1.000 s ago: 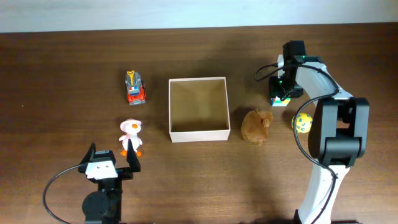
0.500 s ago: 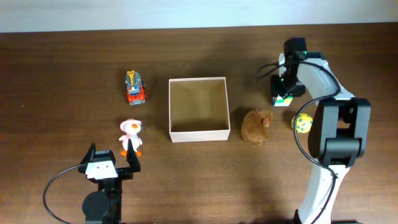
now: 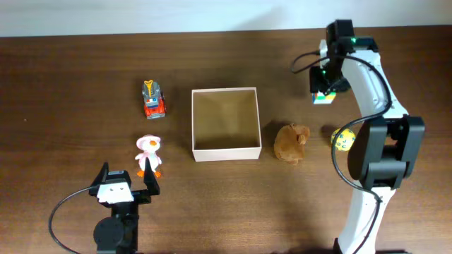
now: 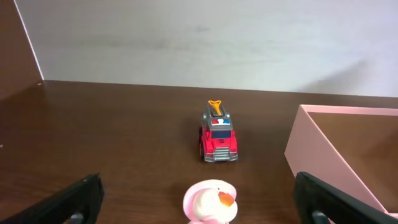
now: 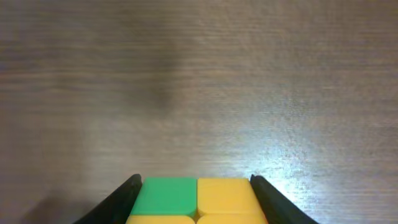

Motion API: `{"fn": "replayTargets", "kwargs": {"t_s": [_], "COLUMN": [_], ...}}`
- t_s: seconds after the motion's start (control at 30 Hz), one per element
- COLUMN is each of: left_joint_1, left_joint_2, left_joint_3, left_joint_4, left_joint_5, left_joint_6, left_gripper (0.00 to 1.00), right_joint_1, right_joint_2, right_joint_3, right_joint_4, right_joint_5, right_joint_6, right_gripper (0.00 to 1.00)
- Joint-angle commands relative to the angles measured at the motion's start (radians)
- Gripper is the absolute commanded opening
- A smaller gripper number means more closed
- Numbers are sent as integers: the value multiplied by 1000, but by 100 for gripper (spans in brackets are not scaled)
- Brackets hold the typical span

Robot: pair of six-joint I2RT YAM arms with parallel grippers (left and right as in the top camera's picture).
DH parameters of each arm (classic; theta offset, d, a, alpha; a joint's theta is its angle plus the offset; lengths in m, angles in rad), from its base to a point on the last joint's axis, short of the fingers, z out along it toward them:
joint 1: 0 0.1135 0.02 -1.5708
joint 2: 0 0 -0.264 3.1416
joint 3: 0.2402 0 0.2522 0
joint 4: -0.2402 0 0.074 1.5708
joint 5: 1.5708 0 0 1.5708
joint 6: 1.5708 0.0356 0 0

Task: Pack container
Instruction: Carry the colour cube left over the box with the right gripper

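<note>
The container (image 3: pixel 224 152), a square white-walled box with a tan floor, stands at mid-table and holds nothing; its wall shows in the left wrist view (image 4: pixel 317 146). My right gripper (image 3: pixel 324 93) is shut on a small colour cube (image 5: pixel 196 200) with green and yellow tiles, held above the table right of the container. My left gripper (image 3: pixel 126 185) is open and empty, just in front of a pink-and-white duck toy (image 3: pixel 147 154), which also shows in the left wrist view (image 4: pixel 211 200).
A red toy fire truck (image 3: pixel 152 99) stands left of the container, also in the left wrist view (image 4: pixel 217 139). A brown plush toy (image 3: pixel 290 143) lies right of the container. A yellow ball (image 3: pixel 344 140) lies further right, by the right arm.
My right gripper has lifted the colour cube off the table and moved it slightly toward the far edge. The left arm and the other toys have not moved.
</note>
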Motion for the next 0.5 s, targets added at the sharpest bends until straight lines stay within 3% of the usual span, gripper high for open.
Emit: {"fn": "replayTargets", "kwargs": {"t_s": [0.0, 0.47], "left_joint_1": [5, 5], "left_joint_2": [-8, -8], "left_joint_3": [-6, -6], "left_joint_4": [2, 2], "left_joint_5": [10, 10], "left_joint_6": [19, 19], "left_gripper": [99, 99], "right_joint_1": [52, 253], "right_joint_2": [-22, -27], "right_joint_3": [90, 313], "right_joint_4": [-31, -180], "right_joint_5": [7, -74], "right_joint_6": [2, 97], "right_gripper": [50, 50]}}
